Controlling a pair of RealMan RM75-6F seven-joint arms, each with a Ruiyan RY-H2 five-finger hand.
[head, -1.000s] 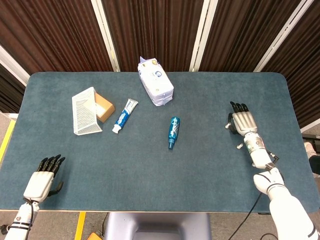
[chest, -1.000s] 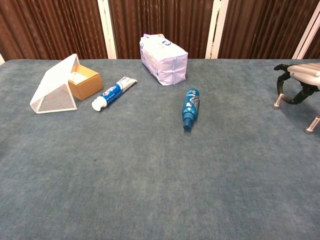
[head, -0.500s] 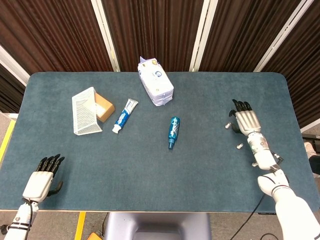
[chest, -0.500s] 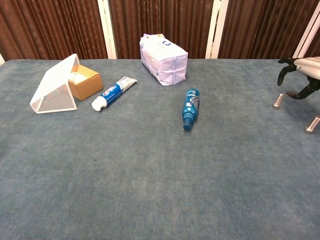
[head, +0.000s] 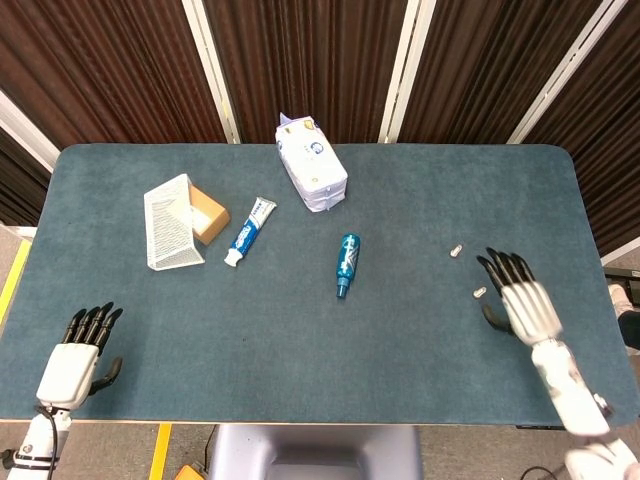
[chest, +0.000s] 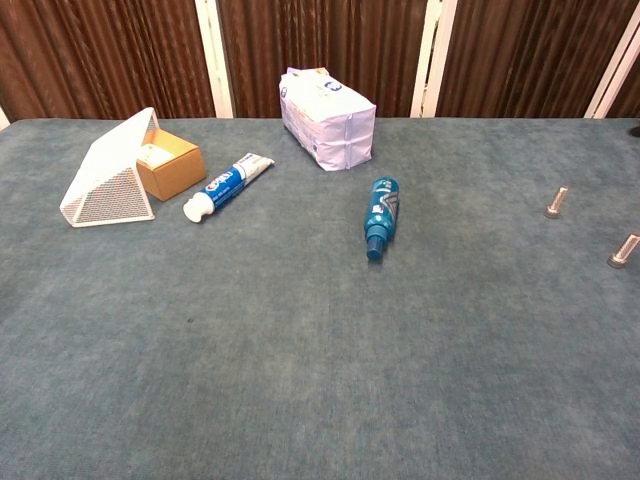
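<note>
My right hand (head: 522, 302) hovers over the table's right side in the head view, fingers spread and empty; the chest view does not show it. Two small metal bolts lie just left of it: one (head: 478, 293) (chest: 624, 249) near its fingertips, the other (head: 455, 250) (chest: 556, 201) farther back. My left hand (head: 75, 358) sits at the front left corner, fingers apart, holding nothing. A blue spray bottle (head: 346, 264) (chest: 380, 217) lies mid-table, cap toward me.
A toothpaste tube (head: 249, 231) (chest: 226, 185), a tipped white mesh basket (head: 170, 221) (chest: 105, 174) with a brown box (head: 208, 212) (chest: 168, 163) behind it, and a white-purple packet (head: 312, 165) (chest: 327, 117) lie toward the back. The blue table (head: 300, 350) ends at a curtain.
My right hand has pulled back toward me and to the right, away from the two bolts, leaving the chest view. The left hand shifted slightly to the left.
</note>
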